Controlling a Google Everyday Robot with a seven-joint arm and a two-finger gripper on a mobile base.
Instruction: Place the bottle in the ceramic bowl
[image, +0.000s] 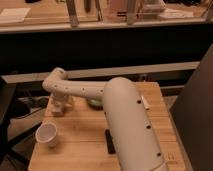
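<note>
My white arm reaches from the lower right across the wooden table (75, 150) to its far left. The gripper (59, 106) points down, just above the table's back left part. A pale shape sits at its tip, and I cannot tell it apart from the bottle. The ceramic bowl (93, 104) is green and stands right of the gripper. It is mostly hidden behind my arm, with only its near left rim showing.
A white paper cup (47, 134) stands at the front left of the table. A flat white packet (145, 102) lies right of my arm. A dark flat object (109, 142) lies at the arm's lower edge. A dark counter stands behind the table.
</note>
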